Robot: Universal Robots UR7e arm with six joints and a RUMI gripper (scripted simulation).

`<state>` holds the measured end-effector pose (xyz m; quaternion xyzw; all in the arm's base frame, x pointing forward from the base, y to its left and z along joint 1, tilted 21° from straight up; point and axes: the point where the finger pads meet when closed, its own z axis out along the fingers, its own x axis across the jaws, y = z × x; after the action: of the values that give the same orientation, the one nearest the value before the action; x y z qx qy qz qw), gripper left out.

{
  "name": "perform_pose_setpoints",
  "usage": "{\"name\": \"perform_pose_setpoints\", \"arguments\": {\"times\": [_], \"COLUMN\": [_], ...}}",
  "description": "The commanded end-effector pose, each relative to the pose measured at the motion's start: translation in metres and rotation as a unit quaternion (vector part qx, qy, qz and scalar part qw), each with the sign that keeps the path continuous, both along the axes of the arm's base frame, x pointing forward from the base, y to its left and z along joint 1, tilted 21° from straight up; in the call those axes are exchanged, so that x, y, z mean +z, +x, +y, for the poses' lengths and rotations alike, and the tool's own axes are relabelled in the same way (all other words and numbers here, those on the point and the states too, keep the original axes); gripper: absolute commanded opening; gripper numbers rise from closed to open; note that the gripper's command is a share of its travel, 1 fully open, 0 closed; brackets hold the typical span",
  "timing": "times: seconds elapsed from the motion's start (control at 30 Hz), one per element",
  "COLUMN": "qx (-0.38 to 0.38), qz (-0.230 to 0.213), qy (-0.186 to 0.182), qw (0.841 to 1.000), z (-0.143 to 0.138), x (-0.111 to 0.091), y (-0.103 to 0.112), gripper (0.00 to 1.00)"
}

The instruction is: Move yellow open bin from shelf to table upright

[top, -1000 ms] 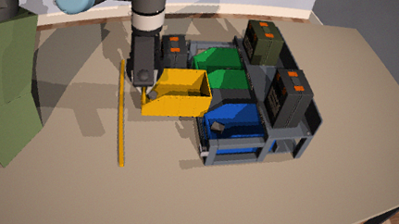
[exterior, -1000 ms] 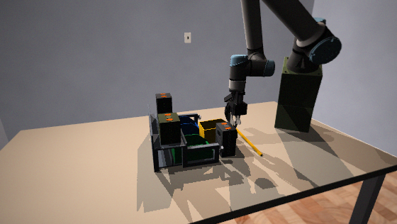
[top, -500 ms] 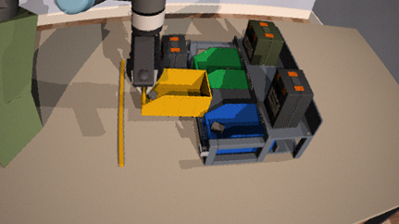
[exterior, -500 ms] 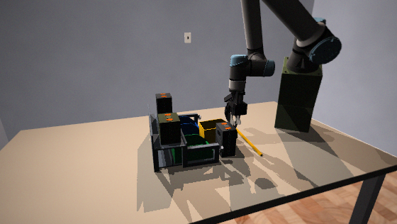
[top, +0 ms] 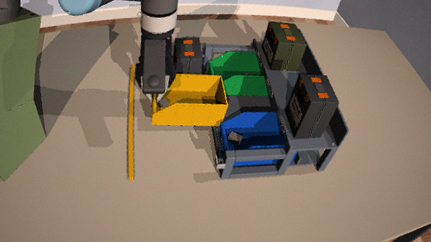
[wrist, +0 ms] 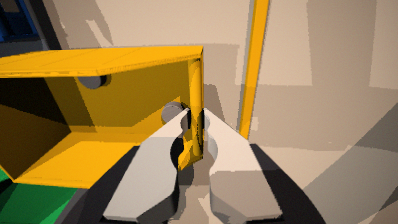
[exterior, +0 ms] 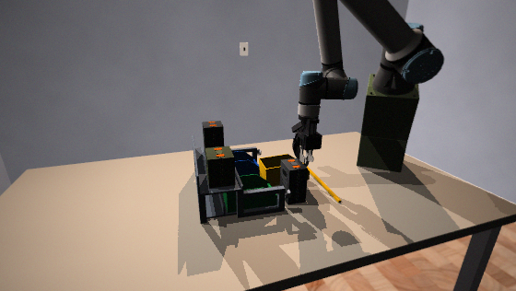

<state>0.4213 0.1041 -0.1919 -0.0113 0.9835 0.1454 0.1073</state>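
The yellow open bin (top: 188,113) (exterior: 270,172) (wrist: 140,61) stands out in front of the grey shelf (top: 228,166) (exterior: 202,209), upright or nearly so, its back end close to the shelf's front edge. Whether its underside touches anything is hard to tell. Grey round parts (top: 164,102) (wrist: 172,112) lie in it; one more shows by its side wall in the wrist view. My gripper (top: 155,97) (exterior: 306,162) (wrist: 196,109) is shut on the bin's low front wall, one finger inside and one outside. The table (top: 68,209) (exterior: 92,221) lies below.
A yellow strip (top: 130,133) (exterior: 324,185) (wrist: 253,65) lies on the table before the shelf. A dark case (top: 188,59) (exterior: 294,184) stands beside the bin. Green bins (top: 249,86) and a blue bin (top: 258,122) sit in the shelf. Two cases (top: 284,49) (top: 311,109) stand on top.
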Motion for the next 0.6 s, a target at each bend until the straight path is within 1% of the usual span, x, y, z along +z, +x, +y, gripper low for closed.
{"name": "perform_pose_setpoints", "arguments": {"times": [0.0, 0.57], "qx": [-0.001, -0.001], "qz": [0.001, 0.001], "qy": [0.001, 0.001], "qw": [1.0, 1.0], "z": [-0.0003, -0.0003], "x": [-0.0009, -0.0028], "y": [-0.0038, -0.0126], "gripper": [0.0, 0.0]}}
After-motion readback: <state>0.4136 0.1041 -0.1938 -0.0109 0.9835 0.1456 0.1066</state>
